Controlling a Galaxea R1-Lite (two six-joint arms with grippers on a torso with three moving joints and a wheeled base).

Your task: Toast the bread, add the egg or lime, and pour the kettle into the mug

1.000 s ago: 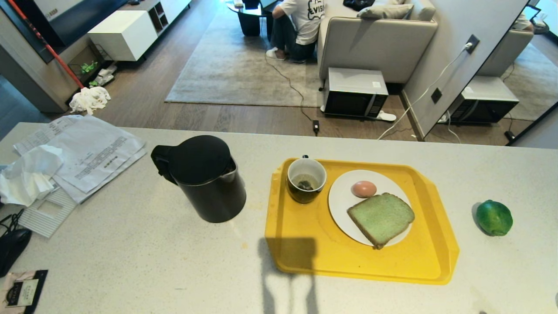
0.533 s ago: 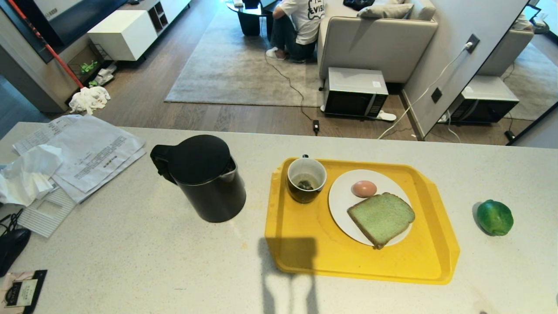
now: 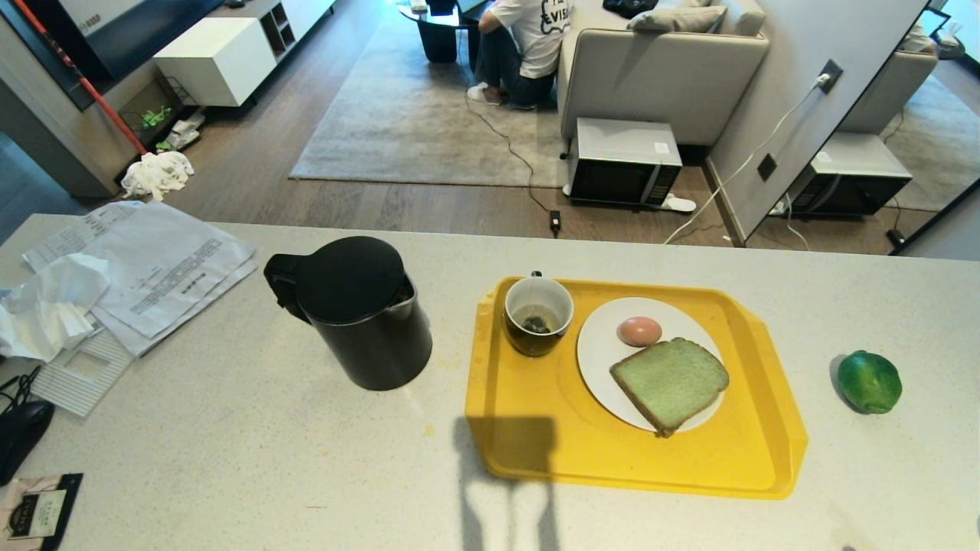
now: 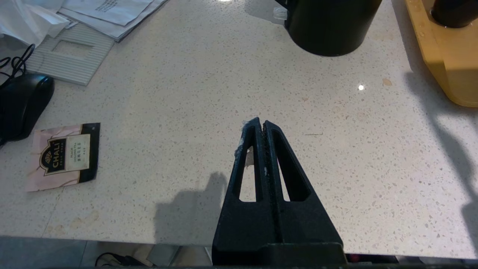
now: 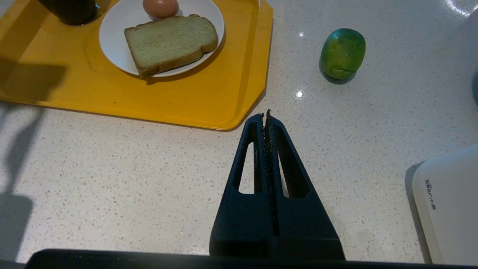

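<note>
From your head view, the kettle (image 3: 356,310) stands on the tabletop (image 3: 230,444) at 9 o'clock of the yellow tray (image 3: 536,444); the mug (image 3: 537,314), egg (image 3: 639,330) and bread (image 3: 669,383) sit on it, the lime (image 3: 868,381) at 3 o'clock. Your left hand (image 4: 260,125) hangs pressed together, empty. Your right hand (image 5: 266,117) likewise, near the tray's corner.

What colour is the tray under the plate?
Yellow: the tray shows best in the head view.
</note>
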